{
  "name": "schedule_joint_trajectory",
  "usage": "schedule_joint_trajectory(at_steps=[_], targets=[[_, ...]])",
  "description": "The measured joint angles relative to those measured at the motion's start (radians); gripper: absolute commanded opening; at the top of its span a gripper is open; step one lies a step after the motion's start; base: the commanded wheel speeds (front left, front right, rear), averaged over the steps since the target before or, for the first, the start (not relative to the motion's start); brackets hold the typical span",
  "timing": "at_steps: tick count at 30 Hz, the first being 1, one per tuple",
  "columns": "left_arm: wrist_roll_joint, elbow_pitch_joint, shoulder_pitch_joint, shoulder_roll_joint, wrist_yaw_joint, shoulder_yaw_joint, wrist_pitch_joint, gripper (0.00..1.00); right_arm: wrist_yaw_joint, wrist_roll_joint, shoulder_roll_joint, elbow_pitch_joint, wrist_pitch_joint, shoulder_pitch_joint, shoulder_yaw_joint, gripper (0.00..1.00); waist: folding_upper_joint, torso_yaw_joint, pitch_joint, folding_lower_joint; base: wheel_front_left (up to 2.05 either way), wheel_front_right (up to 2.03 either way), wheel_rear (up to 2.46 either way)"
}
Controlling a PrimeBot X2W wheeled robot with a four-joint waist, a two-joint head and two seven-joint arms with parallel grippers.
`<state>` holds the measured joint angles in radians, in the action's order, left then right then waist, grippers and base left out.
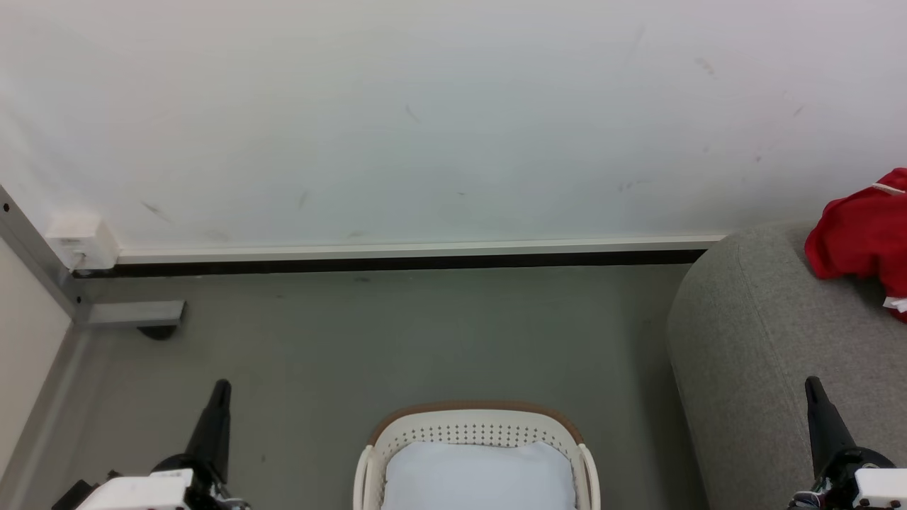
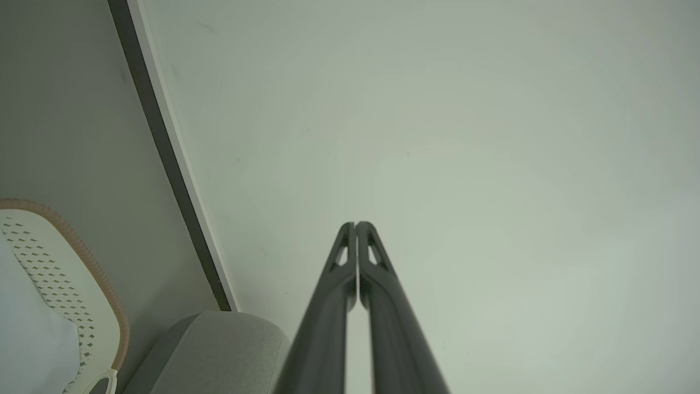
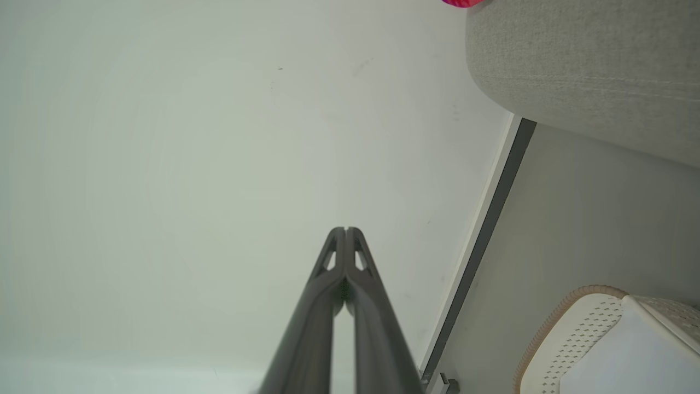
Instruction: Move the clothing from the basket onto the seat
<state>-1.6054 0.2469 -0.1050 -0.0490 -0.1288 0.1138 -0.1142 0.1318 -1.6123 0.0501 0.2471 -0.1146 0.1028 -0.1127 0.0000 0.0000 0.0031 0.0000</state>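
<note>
The red clothing [image 1: 866, 237] lies bunched on the grey seat [image 1: 772, 340] at the right edge of the head view; a sliver of the clothing [image 3: 462, 3] tops the right wrist view above the seat [image 3: 590, 71]. The cream basket [image 1: 476, 432] stands on the floor at bottom centre with a plain pale white cloth [image 1: 478, 474] inside. My left gripper [image 1: 221, 388] is at the lower left, left of the basket, shut and empty [image 2: 355, 225]. My right gripper [image 1: 813, 384] is over the seat's front, shut and empty [image 3: 345, 230].
A white wall [image 1: 425, 120] with a dark baseboard [image 1: 397, 263] runs behind the grey floor [image 1: 397, 340]. A metal frame foot [image 1: 134, 313] and white box [image 1: 83, 241] sit at the left corner. The basket [image 2: 65, 273] and seat corner [image 2: 219, 350] show in the left wrist view.
</note>
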Motion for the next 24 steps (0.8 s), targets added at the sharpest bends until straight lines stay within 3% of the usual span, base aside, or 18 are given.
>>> schedule_joint_trajectory(at_steps=[24], targets=[[0.0, 0.0, 0.0, 0.0, 0.0, 0.0, 0.0, 0.0, 0.0, 0.0, 0.0, 0.0, 0.0, 0.0, 0.0, 0.0, 0.0, 0.0, 0.0, 0.0, 0.0, 0.0, 0.0]])
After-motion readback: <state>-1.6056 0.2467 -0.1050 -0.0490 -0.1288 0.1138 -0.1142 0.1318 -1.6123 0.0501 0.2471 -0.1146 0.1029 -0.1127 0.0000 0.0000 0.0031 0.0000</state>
